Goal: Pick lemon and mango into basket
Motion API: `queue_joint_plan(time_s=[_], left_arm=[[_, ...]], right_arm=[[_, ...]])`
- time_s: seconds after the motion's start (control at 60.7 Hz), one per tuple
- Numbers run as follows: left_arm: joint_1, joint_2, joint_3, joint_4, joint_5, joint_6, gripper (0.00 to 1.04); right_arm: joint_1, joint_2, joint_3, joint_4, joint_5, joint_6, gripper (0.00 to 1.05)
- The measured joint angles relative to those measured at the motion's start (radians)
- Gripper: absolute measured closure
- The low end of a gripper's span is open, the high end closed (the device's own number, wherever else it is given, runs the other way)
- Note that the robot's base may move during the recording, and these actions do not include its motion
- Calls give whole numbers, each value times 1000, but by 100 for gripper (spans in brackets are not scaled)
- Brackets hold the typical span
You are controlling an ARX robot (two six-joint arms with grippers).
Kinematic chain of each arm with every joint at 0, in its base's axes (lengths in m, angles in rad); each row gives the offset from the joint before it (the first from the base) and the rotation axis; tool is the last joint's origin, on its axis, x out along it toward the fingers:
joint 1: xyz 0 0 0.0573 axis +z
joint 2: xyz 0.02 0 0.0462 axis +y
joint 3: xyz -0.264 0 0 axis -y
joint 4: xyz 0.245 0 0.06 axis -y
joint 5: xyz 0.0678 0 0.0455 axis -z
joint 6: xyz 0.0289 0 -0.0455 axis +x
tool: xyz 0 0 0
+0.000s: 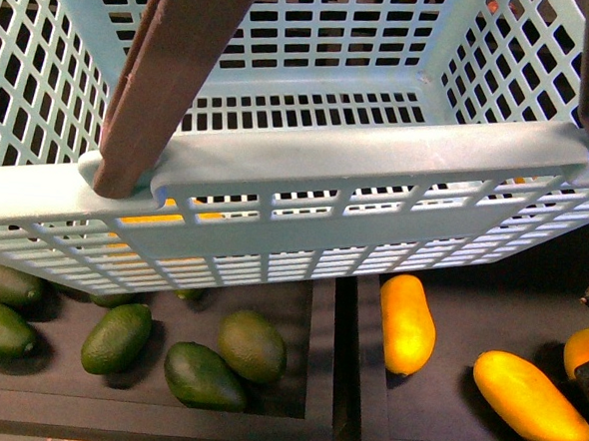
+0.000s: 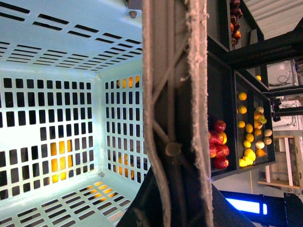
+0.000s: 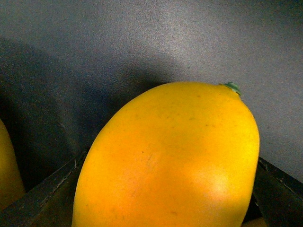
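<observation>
Pale teal lattice basket (image 1: pixel 378 156) has brown handles (image 1: pixel 174 63); mangoes (image 1: pixel 406 322) glow yellow-orange.

Green avocados (image 1: pixel 116 338) in dark tray (image 1: pixel 142 418); red apples (image 2: pixel 220 162) on distant shelf.

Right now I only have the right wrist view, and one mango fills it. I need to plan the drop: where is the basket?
Observer: In the front view the basket fills the upper part and hangs over both trays.
Operator: Anything in it yet?
Observer: The left wrist view looks inside it: the floor shows no fruit in the part seen.
Operator: Any other mangos close by?
Observer: Two more mangos lie loose in the right tray, apart from each other.
</observation>
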Motion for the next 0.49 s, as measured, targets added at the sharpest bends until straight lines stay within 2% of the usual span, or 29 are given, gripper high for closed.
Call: queue_joint_plan(time_s=[0.082, 0.247, 0.346, 0.494], left_arm=[[0, 0, 0, 0, 0, 0, 100], [0, 0, 0, 0, 0, 0, 100], [0, 0, 0, 0, 0, 0, 100], [0, 0, 0, 0, 0, 0, 100]], right_arm=[[0, 1, 1, 0, -1, 5, 15], [-1, 4, -2, -7, -11, 16, 37], [-7, 2, -5, -8, -23, 19, 42], [-17, -13, -16, -9, -36, 26, 43]])
